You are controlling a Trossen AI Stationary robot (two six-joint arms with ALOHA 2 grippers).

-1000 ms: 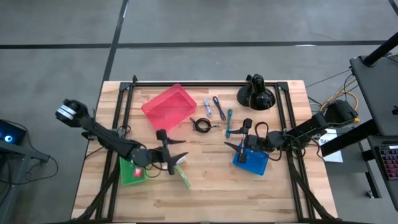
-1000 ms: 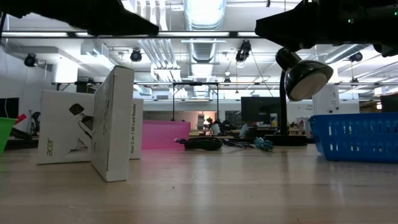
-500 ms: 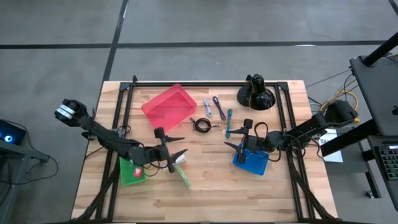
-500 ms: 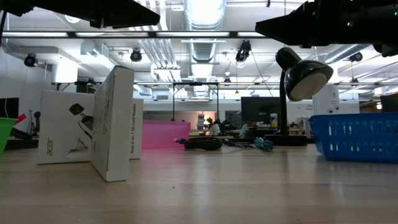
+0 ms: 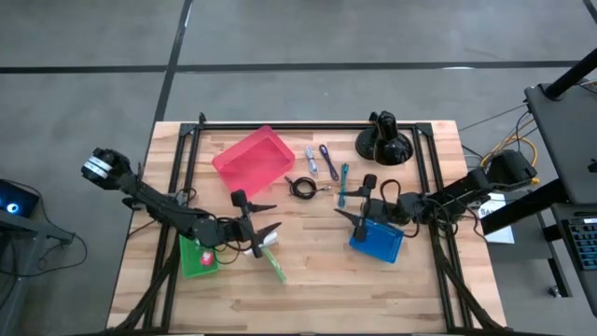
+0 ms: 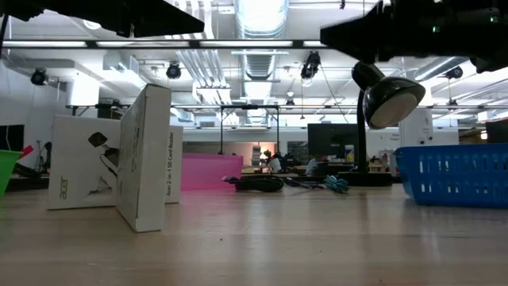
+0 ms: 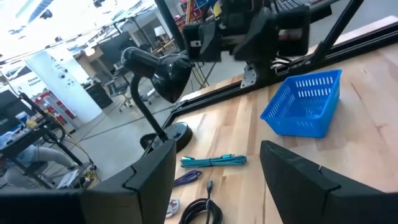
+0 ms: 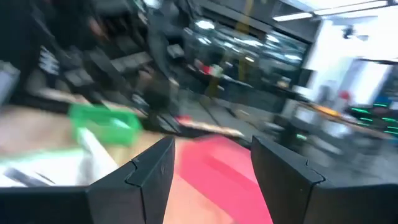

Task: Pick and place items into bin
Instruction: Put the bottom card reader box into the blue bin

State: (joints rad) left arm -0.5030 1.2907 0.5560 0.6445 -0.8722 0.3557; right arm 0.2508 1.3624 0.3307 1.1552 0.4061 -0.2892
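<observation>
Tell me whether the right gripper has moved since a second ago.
Yes. The right gripper has shifted slightly left, further off the blue bin toward the table's middle; its fingers are open.

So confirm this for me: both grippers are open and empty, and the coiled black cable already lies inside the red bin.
Not quite. The high view shows the coiled black cable on the bare table beside the red bin, not inside it. The rest holds: left gripper and right gripper are open and empty.

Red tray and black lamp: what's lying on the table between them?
In the high view, three thin bundled cables lie between the red tray and the lamp, with a black coiled cable just below.
</observation>
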